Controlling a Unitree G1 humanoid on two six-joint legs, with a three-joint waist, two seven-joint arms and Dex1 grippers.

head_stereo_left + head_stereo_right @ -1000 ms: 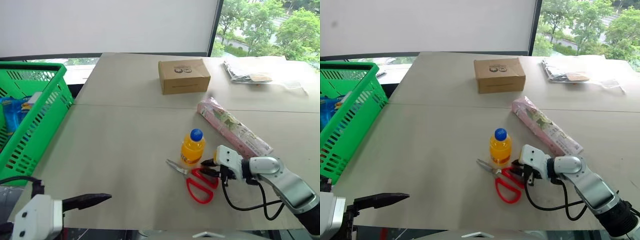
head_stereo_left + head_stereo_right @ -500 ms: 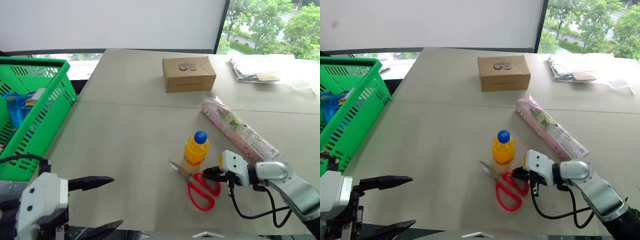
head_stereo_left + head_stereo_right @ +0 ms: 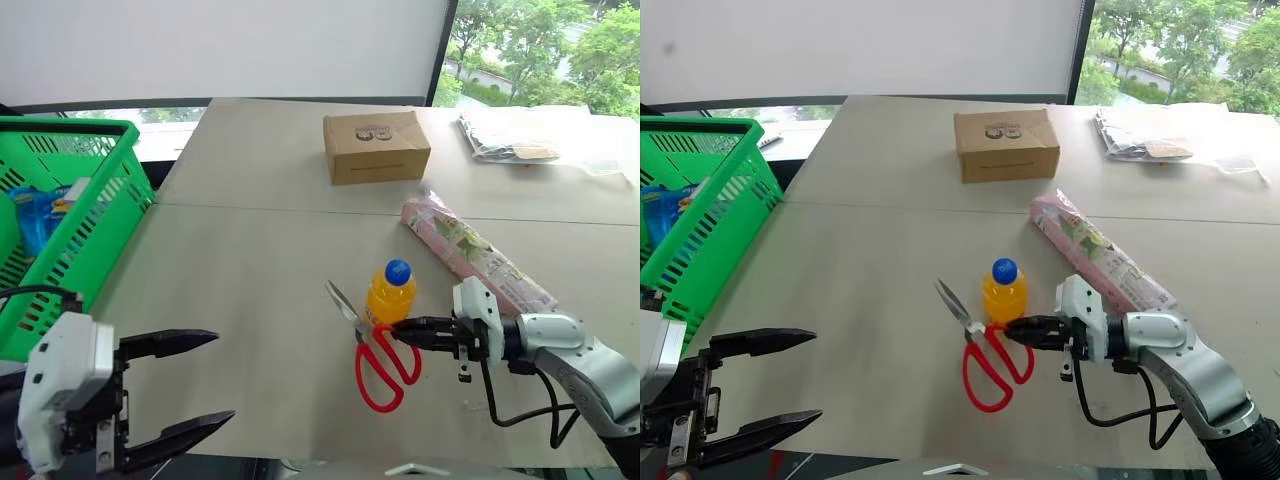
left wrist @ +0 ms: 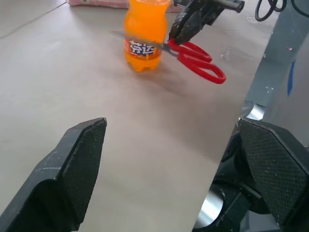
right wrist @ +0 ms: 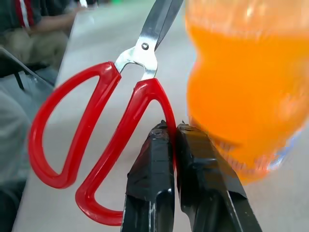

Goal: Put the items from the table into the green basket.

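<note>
Right gripper [image 3: 1012, 331] pinched tight on one red handle of the scissors [image 3: 978, 352], lifted off the table [image 3: 860, 270] near its front edge, just beside the orange drink bottle [image 3: 1003, 291]; left gripper [image 3: 195, 388] spread wide over the front-left corner; pink floral carton [image 3: 1099, 257] and cardboard box [image 3: 1005, 145] further back; green basket [image 3: 68, 240] off the left edge.

Red-handled scissors [image 3: 985, 355] with silver blades — bright against the pale beige-grey worktop [image 3: 860, 270]. Orange bottle [image 3: 1003, 293], blue cap. Pink carton [image 3: 1100, 255] with a floral print, plain brown box [image 3: 1005, 145] (a dark stamp on top). Green basket [image 3: 710, 215] — slotted sides. Both tools black-fingered, right [image 3: 1012, 330] and left [image 3: 805, 378].
</note>
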